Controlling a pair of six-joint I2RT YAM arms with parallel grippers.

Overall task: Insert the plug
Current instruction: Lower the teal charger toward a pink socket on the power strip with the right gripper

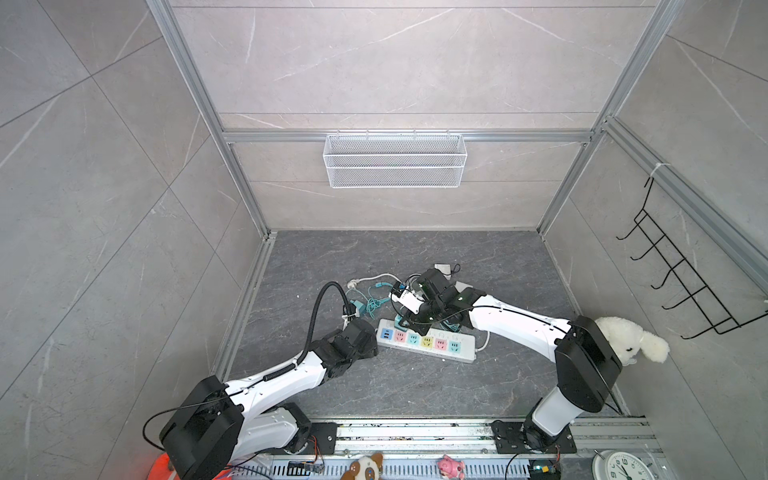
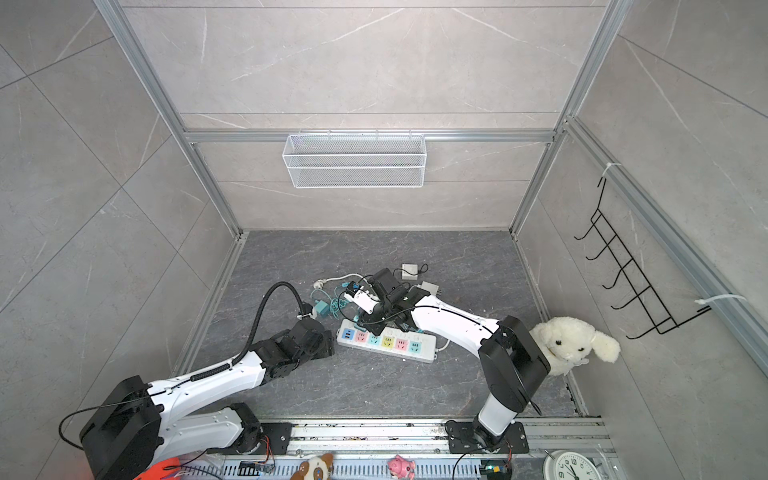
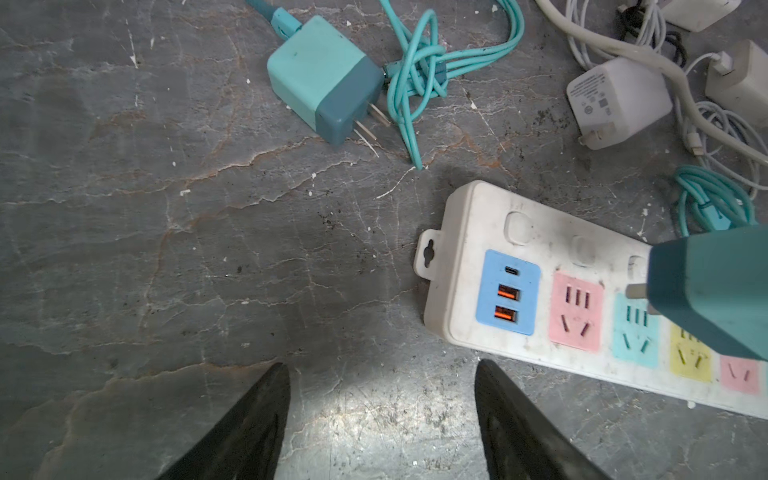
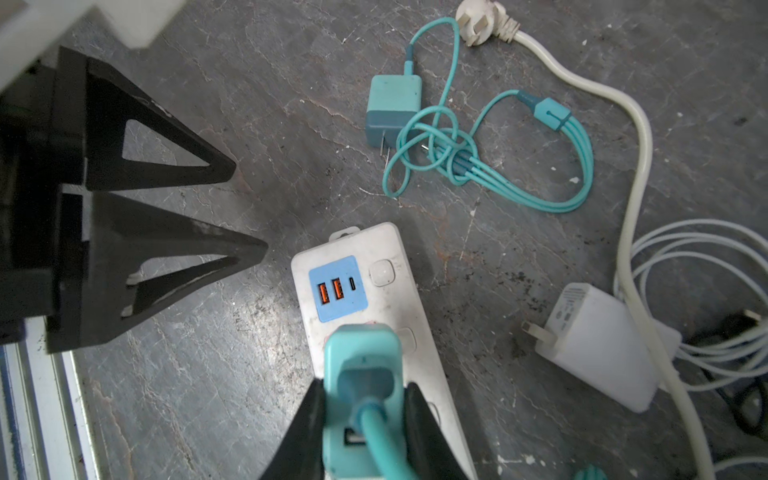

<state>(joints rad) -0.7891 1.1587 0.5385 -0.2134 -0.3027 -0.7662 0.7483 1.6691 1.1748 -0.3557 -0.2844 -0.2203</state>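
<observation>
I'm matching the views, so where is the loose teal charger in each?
Both top views: charger left of centre, beyond the strip.
Left wrist: charger past the strip's USB end.
Right wrist: charger past the same end, beside its knotted cable.
Landmark: blue USB panel.

Mid-bench (image 1: 415, 390): power strip (image 1: 428, 341) lies slantwise, port end toward left arm (image 1: 270, 386). Plug (image 4: 361, 374) clamped between right jaws, above strip, over sockets next to port block; prong clear of strip. Left jaws near port end, apart from strip, nothing between them. Spare charger (image 3: 324, 75) and knotted cable (image 3: 415, 70) behind strip's left end. Adapter (image 3: 619, 99) and loose cords (image 4: 643, 141) right of charger. Basket (image 1: 395, 160) on back wall; hook rack (image 1: 681, 274) on right wall; plush dog (image 1: 631, 338) behind right arm (image 1: 519, 324).
</observation>
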